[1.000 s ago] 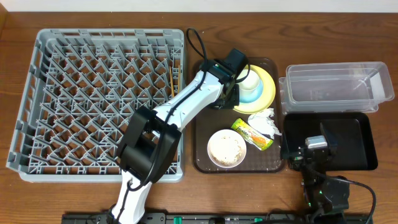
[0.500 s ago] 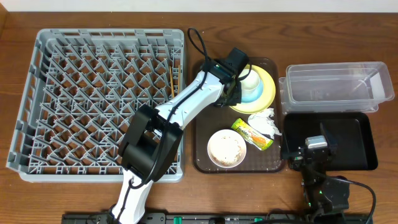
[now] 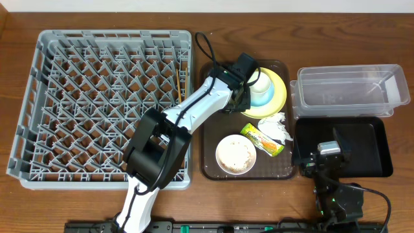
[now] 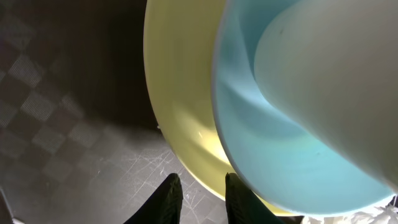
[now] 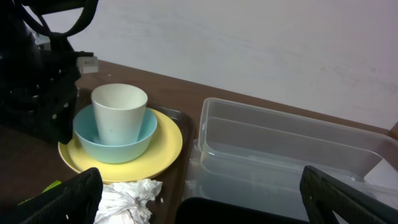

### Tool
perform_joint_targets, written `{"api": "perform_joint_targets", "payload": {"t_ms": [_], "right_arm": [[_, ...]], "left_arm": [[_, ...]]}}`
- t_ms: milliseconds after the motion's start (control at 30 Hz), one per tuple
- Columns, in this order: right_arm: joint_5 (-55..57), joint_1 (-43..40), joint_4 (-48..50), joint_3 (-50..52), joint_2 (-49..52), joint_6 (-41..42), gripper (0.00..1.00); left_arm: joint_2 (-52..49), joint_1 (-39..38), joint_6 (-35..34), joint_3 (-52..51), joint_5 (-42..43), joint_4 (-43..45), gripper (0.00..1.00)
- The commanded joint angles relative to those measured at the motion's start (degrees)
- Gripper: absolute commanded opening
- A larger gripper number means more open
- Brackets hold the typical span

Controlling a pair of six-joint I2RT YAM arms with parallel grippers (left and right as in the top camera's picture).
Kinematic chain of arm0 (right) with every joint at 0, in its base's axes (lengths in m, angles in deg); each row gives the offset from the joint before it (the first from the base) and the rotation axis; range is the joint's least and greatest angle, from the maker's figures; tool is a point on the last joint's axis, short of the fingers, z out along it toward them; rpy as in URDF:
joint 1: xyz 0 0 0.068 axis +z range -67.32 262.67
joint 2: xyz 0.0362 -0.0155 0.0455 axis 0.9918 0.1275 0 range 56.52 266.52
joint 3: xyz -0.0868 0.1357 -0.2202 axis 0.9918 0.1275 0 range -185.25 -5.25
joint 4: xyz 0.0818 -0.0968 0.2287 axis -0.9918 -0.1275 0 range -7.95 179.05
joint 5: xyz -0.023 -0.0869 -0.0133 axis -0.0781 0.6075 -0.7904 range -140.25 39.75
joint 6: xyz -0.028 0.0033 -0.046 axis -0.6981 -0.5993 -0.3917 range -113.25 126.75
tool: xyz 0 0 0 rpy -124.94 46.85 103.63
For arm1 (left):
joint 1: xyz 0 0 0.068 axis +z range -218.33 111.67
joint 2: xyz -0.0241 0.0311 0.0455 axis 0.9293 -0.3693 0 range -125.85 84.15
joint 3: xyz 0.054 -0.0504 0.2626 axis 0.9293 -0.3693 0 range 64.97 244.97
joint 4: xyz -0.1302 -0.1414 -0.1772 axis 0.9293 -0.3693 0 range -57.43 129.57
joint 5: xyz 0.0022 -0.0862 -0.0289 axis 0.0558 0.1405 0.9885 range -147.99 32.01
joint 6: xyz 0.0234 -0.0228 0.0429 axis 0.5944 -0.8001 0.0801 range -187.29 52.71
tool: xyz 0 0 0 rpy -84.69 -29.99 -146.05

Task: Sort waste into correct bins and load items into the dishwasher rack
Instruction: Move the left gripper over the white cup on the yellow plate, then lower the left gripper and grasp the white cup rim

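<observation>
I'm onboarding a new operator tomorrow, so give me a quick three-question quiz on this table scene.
1. True or false: the white cup stands inside the light blue bowl.
2. Where do the chopsticks lie? A) in the dishwasher rack B) on the brown tray C) in the clear tub
3. Fill in: the rice scraps sit in the ____ bowl.
Key: 1 true; 2 A; 3 white, meaning the white bowl.

Left arm (image 3: 200, 107): white links, black joints, black cable (image 3: 206, 46) looped at upper centre. Right arm (image 3: 330, 165), lower right: black, grey block on top. Left gripper (image 4: 200, 198): black, blunt-tipped.
</observation>
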Motion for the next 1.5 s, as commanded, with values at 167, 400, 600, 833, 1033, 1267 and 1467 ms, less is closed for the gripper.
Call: {"api": "perform_joint_targets", "payload": {"t_ms": [167, 400, 600, 833, 1033, 1267, 1467], "right_arm": [[0.0, 0.0, -0.2, 0.1, -0.2, -0.2, 0.99], [0.0, 0.0, -0.2, 0.1, -0.2, -0.2, 0.99], [0.0, 0.0, -0.2, 0.1, -0.2, -0.2, 0.99], [0.0, 0.0, -0.2, 0.1, -0.2, -0.2, 0.99], [0.0, 0.0, -0.2, 0.1, -0.2, -0.2, 0.99], [0.0, 0.0, -0.2, 0.1, -0.2, -0.2, 0.99], [0.0, 0.0, -0.2, 0.1, -0.2, -0.2, 0.99]], "left_arm": [[-0.9, 0.1, -0.5, -1.2, -0.5, 1.3, 0.28], [-0.9, 0.1, -0.5, -2.5, -2.1, 1.3, 0.28], [-0.9, 0.1, -0.5, -3.9, -3.3, 1.5, 0.28], [-0.4, 0.2, -0.5, -4.1, -3.3, -1.5, 0.27], [1.5, 0.2, -0.4, -4.1, -3.3, -6.7, 0.27], [4.9, 0.2, 0.0, -3.7, -4.2, -8.0, 0.31], [11.9, 0.2, 0.0, -3.3, -11.4, -8.4, 0.33]]}}
